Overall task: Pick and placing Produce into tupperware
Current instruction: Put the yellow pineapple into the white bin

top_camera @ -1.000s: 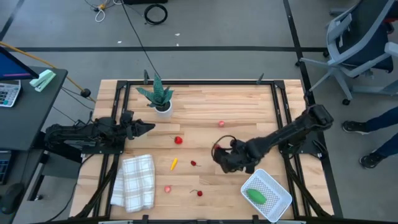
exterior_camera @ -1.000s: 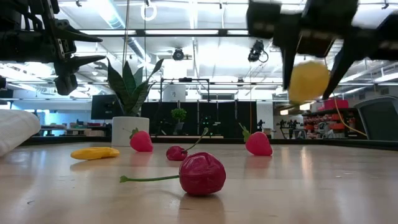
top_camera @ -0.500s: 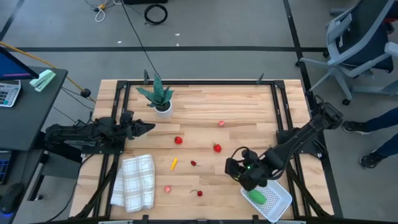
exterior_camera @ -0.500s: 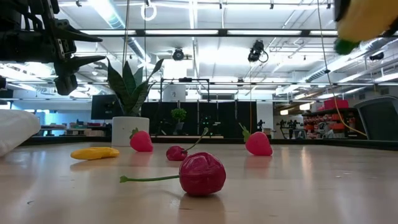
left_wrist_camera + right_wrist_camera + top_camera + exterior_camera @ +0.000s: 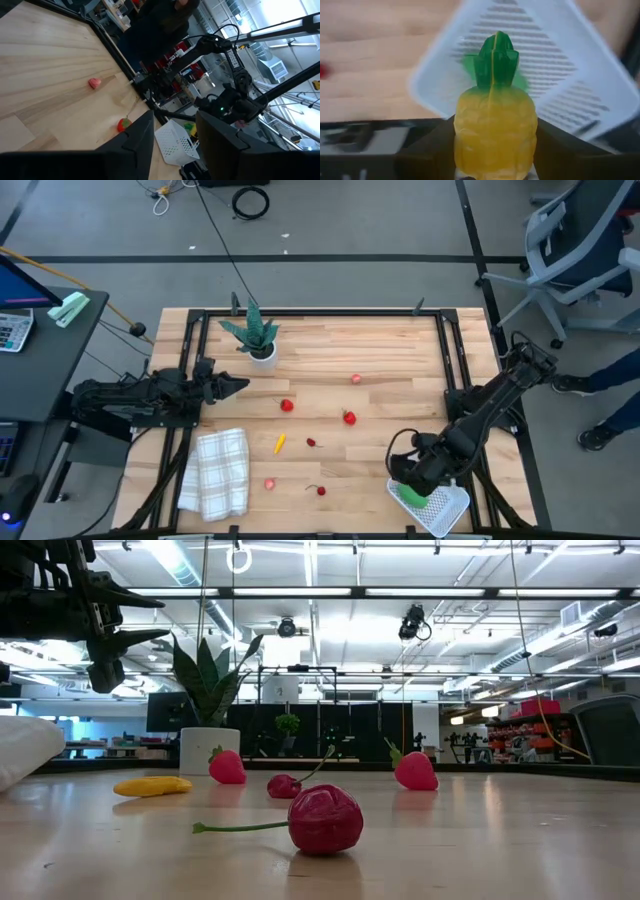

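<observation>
My right gripper [image 5: 414, 473] hangs over the white mesh tupperware [image 5: 447, 505] at the table's near right corner, shut on a yellow toy pineapple [image 5: 495, 127] with a green crown. A green oblong piece [image 5: 412, 496] lies in the tupperware. More produce lies on the table: red strawberries [image 5: 287, 406] [image 5: 349, 418], a pink piece [image 5: 356, 379], a thin orange piece [image 5: 280, 443], two cherries [image 5: 311, 443] [image 5: 321, 490] and a pink piece [image 5: 270, 483]. My left gripper [image 5: 236, 385] waits open above the table's left side. My right gripper pinches the pineapple's yellow body [image 5: 470, 135] between its two fingers [image 5: 427, 147], one on each side. The green crown [image 5: 495, 57] points away from the wrist. The pineapple is lifted clear, above the tupperware's rim [image 5: 427, 75].
A spiky green plant in a white pot [image 5: 258, 340] stands at the far left. A folded white checked cloth [image 5: 216, 470] lies at the near left. A black frame [image 5: 320, 312] borders the table. An office chair [image 5: 580, 250] and a person's legs [image 5: 610, 395] are to the right.
My right gripper has carried the yellow pineapple from the table's middle toward the near right corner, and now hangs over the tupperware. It has left the low view. A red strawberry that it covered now shows on the table.
</observation>
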{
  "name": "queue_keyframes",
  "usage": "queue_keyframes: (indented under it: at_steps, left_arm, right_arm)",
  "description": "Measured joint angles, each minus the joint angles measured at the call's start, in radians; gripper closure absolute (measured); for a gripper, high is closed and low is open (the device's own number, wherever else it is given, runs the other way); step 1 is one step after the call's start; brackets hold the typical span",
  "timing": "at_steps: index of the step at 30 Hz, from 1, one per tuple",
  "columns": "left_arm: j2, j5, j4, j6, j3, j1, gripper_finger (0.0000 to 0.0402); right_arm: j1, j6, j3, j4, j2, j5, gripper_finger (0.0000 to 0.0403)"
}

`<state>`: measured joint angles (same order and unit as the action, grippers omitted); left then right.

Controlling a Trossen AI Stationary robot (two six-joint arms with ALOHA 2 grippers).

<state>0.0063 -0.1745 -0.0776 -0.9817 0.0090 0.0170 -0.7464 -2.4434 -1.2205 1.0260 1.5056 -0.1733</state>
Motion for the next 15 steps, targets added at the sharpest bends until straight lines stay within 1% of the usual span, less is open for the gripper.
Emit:
queue_keyframes:
  at_steps: [2, 5, 15]
  left_arm:
    - [0.000, 0.000, 0.000, 0.000, 0.000, 0.000, 0.0245]
    - [0.000, 0.000, 0.000, 0.000, 0.000, 0.000, 0.0244]
    - [0.000, 0.000, 0.000, 0.000, 0.000, 0.000, 0.0253]
  right_arm:
    - [-0.004, -0.001, 0.006, 0.010, 0.020, -0.040, 0.0191]
    - [-0.003, -0.002, 0.020, 0.010, 0.050, -0.071, 0.0191]
    - [0.011, -0.001, 0.077, -0.007, 0.136, -0.074, 0.0190]
